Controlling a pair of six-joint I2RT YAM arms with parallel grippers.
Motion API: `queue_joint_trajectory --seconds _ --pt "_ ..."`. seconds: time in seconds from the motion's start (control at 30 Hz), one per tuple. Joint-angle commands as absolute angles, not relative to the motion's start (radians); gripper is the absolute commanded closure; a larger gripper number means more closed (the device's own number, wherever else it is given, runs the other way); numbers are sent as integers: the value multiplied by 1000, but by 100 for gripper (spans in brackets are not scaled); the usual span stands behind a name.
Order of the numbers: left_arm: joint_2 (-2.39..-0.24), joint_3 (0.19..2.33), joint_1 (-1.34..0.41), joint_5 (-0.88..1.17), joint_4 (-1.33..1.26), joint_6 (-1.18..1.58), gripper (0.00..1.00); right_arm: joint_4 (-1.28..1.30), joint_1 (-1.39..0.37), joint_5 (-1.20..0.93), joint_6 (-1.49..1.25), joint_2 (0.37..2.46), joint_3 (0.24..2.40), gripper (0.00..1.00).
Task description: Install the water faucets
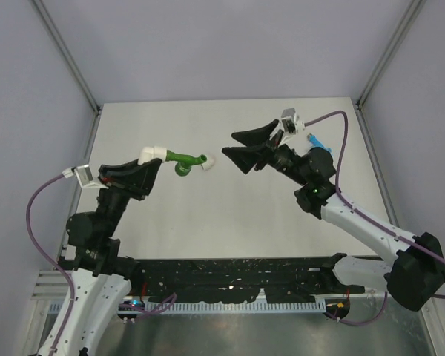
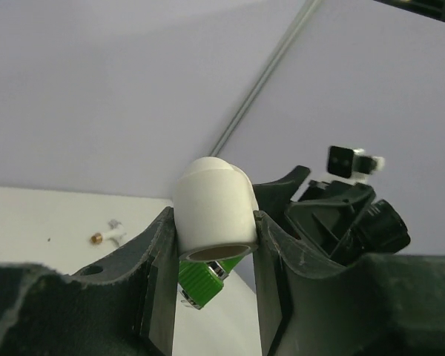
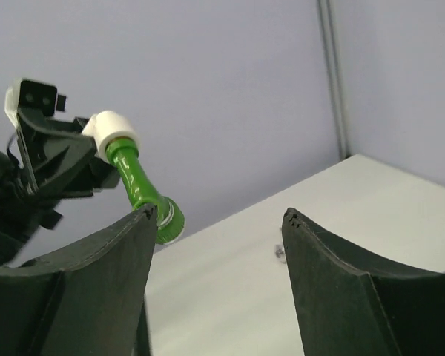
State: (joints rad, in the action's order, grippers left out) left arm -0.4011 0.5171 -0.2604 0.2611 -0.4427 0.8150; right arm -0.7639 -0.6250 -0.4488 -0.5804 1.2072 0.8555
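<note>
My left gripper (image 1: 150, 158) is shut on a stubby white pipe fitting (image 1: 153, 153), held above the table. A green faucet (image 1: 185, 159) sticks out of the fitting toward the right. In the left wrist view the fitting (image 2: 213, 211) sits between both fingers, with the green faucet (image 2: 202, 280) below it. My right gripper (image 1: 230, 144) is open and empty, a short way right of the faucet's free end. In the right wrist view the green faucet (image 3: 137, 182) and fitting (image 3: 113, 126) show past my left finger (image 3: 96, 282). A blue faucet (image 1: 317, 141) lies behind the right arm.
A small white piece (image 1: 208, 165) shows at the green faucet's end; I cannot tell whether it is joined. A small whitish part with a brown tip (image 2: 107, 237) lies on the table. Grey walls close in the back and sides. A black cable rail (image 1: 230, 278) runs along the near edge.
</note>
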Motion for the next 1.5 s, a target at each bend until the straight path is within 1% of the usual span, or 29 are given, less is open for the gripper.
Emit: queue_joint_trajectory --seconds 0.0,0.03,0.07,0.1,0.13,0.17,0.2,0.27,0.33,0.37,0.4,0.5,0.63,0.8,0.9,1.17,1.3,1.47 --pt "-420 652 -261 153 -126 917 100 -824 -664 -396 -75 1122 775 27" --pt "-440 675 -261 155 -83 940 100 -815 -699 -376 -14 1114 767 27" --pt "-458 701 -261 161 -34 965 100 -801 -719 -364 124 1100 752 25" --pt "-478 725 -261 173 -3 985 100 -770 -767 -332 196 1092 747 25" --pt "-500 744 -261 190 44 1000 100 -755 -791 -310 351 1082 733 23" --pt "-515 762 -262 202 70 1017 100 -749 -849 -249 439 1075 717 21" --pt "-532 775 -261 213 87 1023 100 -749 -873 -224 578 1075 707 18" --pt "-551 798 -262 219 136 1032 100 -790 -958 -132 742 1083 677 17" --pt "-561 811 -261 207 169 1031 100 -863 -1007 -79 914 1097 646 16" --pt "-563 815 -261 196 187 1031 100 -886 -1023 -51 1018 1110 626 14" --pt "-561 818 -261 186 196 1031 100 -932 -1057 -16 1067 1120 618 14" --pt "-569 824 -261 181 222 1037 100 -1006 -1110 72 1315 1187 601 11" --pt "-591 848 -261 201 256 1039 100 -1123 -1154 135 1544 1302 598 7" --pt "-595 859 -262 207 273 1040 100 -1074 -1175 156 1666 1361 626 7" --pt "-598 862 -261 219 273 1051 100 -1118 -1181 179 1693 1390 635 8" --pt "-623 871 -261 267 273 1089 100 -1140 -1196 161 1772 1477 684 11" --pt "-624 874 -262 273 273 1091 100 -1193 -1203 170 1786 1523 709 15" --pt "-621 862 -262 272 273 1083 100 -1230 -1223 181 1740 1539 724 21"
